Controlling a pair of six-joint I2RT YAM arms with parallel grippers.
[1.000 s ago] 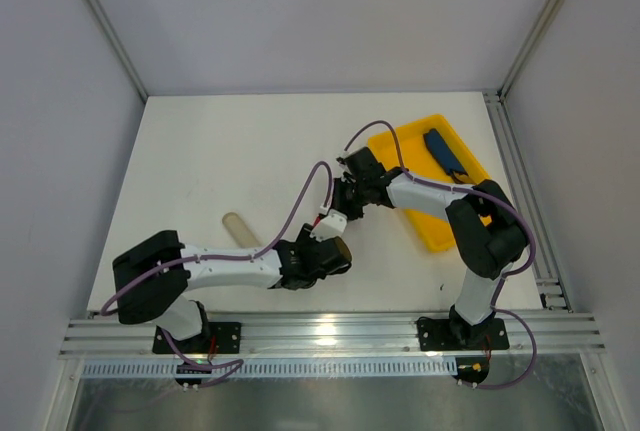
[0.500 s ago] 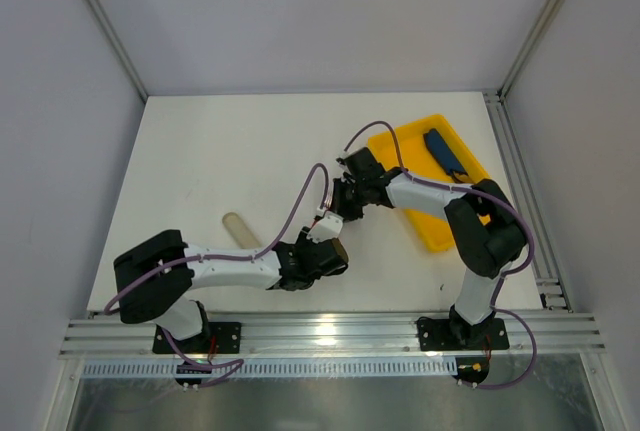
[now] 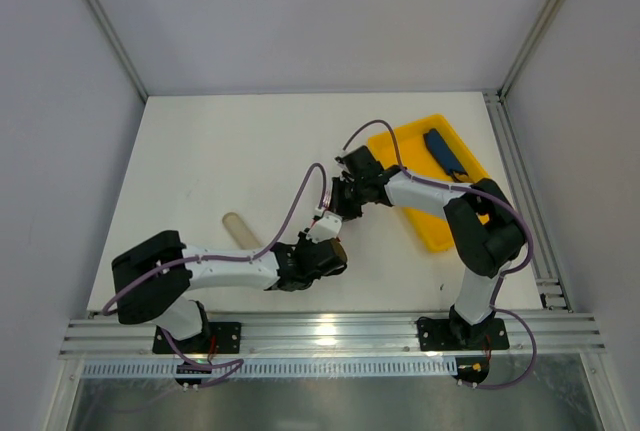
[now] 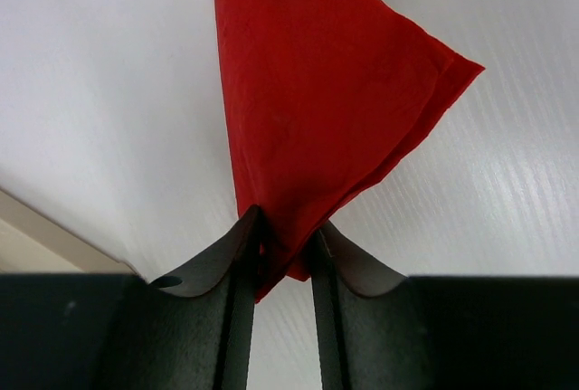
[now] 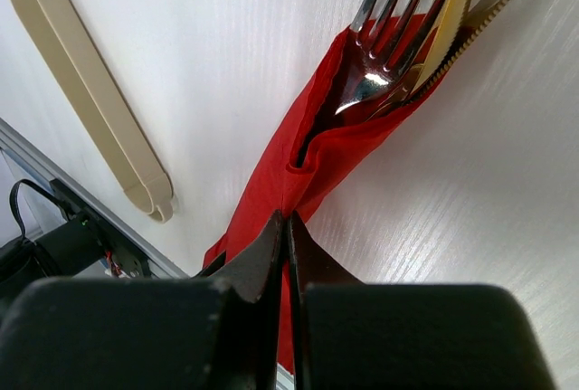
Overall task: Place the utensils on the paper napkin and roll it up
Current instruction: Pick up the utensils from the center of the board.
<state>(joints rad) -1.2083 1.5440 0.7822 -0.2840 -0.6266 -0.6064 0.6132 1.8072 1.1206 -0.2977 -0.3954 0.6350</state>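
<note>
The red paper napkin (image 5: 330,150) is wrapped into a narrow roll around the utensils. The tines of the shiny fork (image 5: 384,37) and a gold utensil (image 5: 452,1) stick out of its far end. My right gripper (image 5: 288,227) is shut on the roll's middle. My left gripper (image 4: 285,245) is closing on the napkin's (image 4: 317,100) near corner, which fans out flat over the table. In the top view both grippers, the left (image 3: 325,247) and the right (image 3: 346,201), meet at the table's middle. They hide nearly all of the napkin.
A pale beige sleeve (image 3: 240,229) lies on the table left of the grippers; it also shows in the right wrist view (image 5: 86,91). The yellow tray (image 3: 400,141) stands at the right with a dark-blue oblong item (image 3: 445,153) in it.
My left gripper has drawn slightly left and toward the near edge while closing on the napkin. The right gripper has barely moved.
</note>
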